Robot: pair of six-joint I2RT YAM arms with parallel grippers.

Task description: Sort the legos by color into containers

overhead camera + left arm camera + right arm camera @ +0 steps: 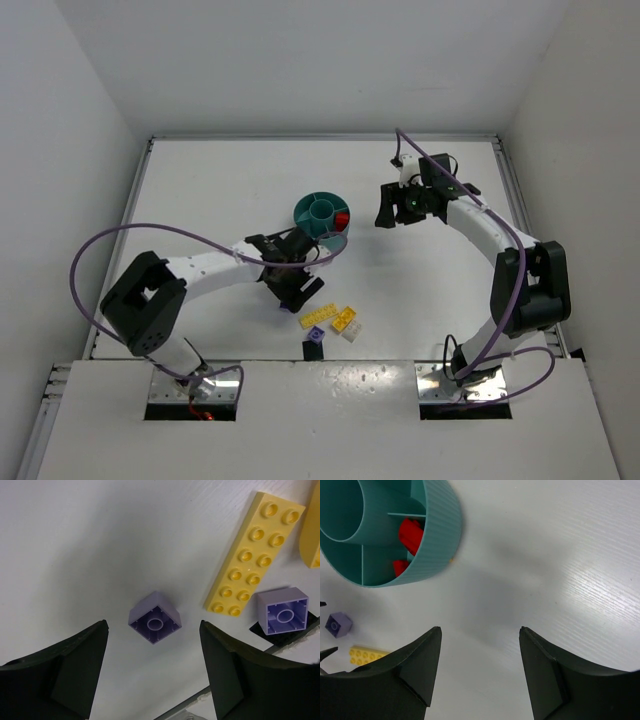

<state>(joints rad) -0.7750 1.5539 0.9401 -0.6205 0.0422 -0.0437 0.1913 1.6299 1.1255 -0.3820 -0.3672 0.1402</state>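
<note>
A purple lego (155, 617) lies upside down on the white table, just ahead of my left gripper (153, 629), level with its fingertips. The jaws stand open and touch nothing. To its right lie a long yellow plate (255, 555) and a second purple lego (285, 611) resting on a black piece (287, 636). In the top view my left gripper (295, 288) hangs just below the teal dish (305, 212). My right gripper (392, 212) is open and empty, to the right of the dish (437, 530). Red legos (410, 532) lie in one outer section.
Near the front edge lie a yellow plate (318, 317), a yellow brick (345, 320), an off-white brick (352, 332) and the purple one on black (314, 338). White walls close in the table on three sides. A purple cable loops over each arm.
</note>
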